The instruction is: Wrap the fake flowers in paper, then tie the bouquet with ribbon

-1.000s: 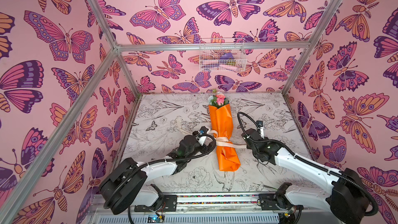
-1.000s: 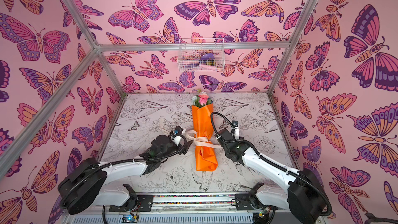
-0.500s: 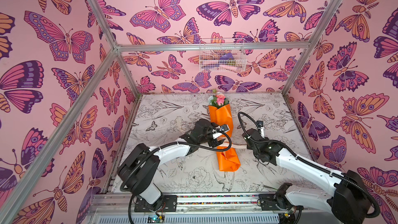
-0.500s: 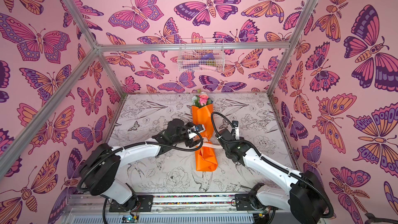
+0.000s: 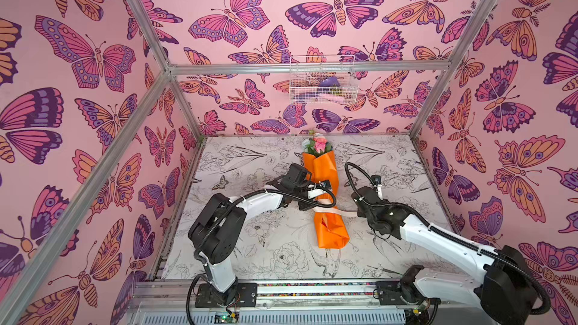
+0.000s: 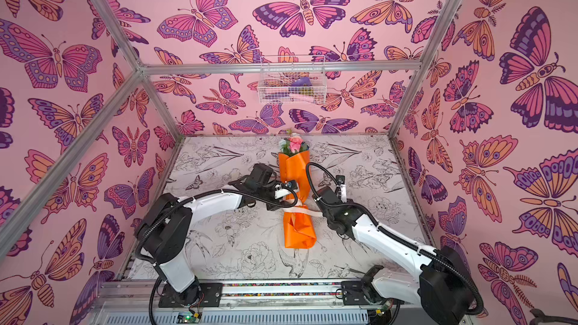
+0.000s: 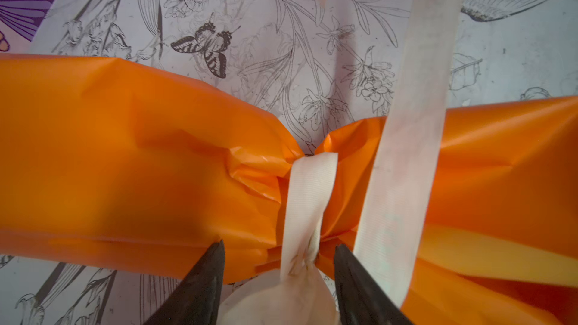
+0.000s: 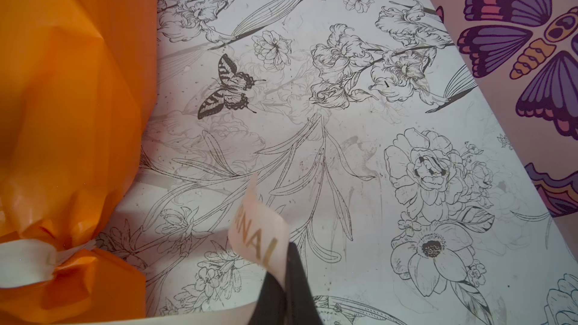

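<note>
Left gripper seemingly touches rearward-pointing bouquet.

Count from my side: 1 bouquet, wrapped in 1 orange sheet. Flower heads I can make out in both top views: 2, i.e. 1 pink flower head and 1 white flower head; any others too small to tell. 1 cream ribbon. 1 wire basket on the back wall, contents not countable. 1 bench. My arms: 2, so 2 end effectors: left end effector, right end effector.
</note>
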Tool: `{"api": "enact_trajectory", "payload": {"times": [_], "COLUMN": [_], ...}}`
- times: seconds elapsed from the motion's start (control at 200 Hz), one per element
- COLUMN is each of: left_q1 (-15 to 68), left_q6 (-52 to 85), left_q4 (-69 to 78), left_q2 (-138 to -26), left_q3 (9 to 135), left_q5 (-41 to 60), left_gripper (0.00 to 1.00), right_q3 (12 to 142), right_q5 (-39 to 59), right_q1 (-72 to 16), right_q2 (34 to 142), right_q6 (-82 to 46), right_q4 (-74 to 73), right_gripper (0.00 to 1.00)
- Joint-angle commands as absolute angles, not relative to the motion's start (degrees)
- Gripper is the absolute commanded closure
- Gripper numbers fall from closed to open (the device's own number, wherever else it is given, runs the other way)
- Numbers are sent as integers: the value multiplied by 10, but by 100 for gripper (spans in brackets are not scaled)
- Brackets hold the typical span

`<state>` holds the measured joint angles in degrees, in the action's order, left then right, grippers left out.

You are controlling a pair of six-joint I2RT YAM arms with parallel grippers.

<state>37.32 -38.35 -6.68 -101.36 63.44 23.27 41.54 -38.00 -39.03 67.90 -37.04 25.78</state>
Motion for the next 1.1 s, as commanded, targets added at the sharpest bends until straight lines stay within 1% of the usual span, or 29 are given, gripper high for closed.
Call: {"api": "enact_trajectory", "payload": {"times": [0.0, 0.07, 0.15, 0.175, 0.22, 0.421, 0.516, 0.596, 0.776, 0.946, 1.096], "left_q1": [368, 369, 369, 369, 369, 369, 369, 367, 366, 366, 366], "left_q6": [-394, -394, -397, -397, -396, -387, -382, -376, -370, -368, -362], "left_q4": [-101, -105, -112, -113, -116, -116, -117, -117, -117, -116, -117], "left_q2": [-1022, -1027, -1034, -1036, -1038, -1048, -1050, -1050, -1050, -1049, -1046], "left_q3": [637, 639, 643, 645, 647, 656, 658, 659, 660, 659, 660], "left_q5": [272, 265, 258, 257, 256, 255, 254, 251, 250, 259, 259], "left_gripper": [52, 58, 59, 63, 67, 69, 76, 86, 100, 100, 100], "right_q3": [431, 432, 431, 430, 429, 429, 428, 427, 425, 431, 430], "right_q5": [-385, -382, -379, -378, -378, -373, -373, -374, -388, -399, -388], "right_q1": [-387, -387, -387, -387, -387, -387, -387, -387, -387, -386, -386], "right_q2": [684, 686, 687, 687, 687, 686, 685, 684, 676, 671, 681], "right_q6": [-365, -366, -367, -368, -369, -371, -372, -373, -368, -348, -351], "right_q4": [250, 250, 248, 248, 247, 244, 244, 246, 248, 236, 228], "right_gripper": [100, 100, 100, 100, 100, 100, 100, 100, 100, 100, 100]}}
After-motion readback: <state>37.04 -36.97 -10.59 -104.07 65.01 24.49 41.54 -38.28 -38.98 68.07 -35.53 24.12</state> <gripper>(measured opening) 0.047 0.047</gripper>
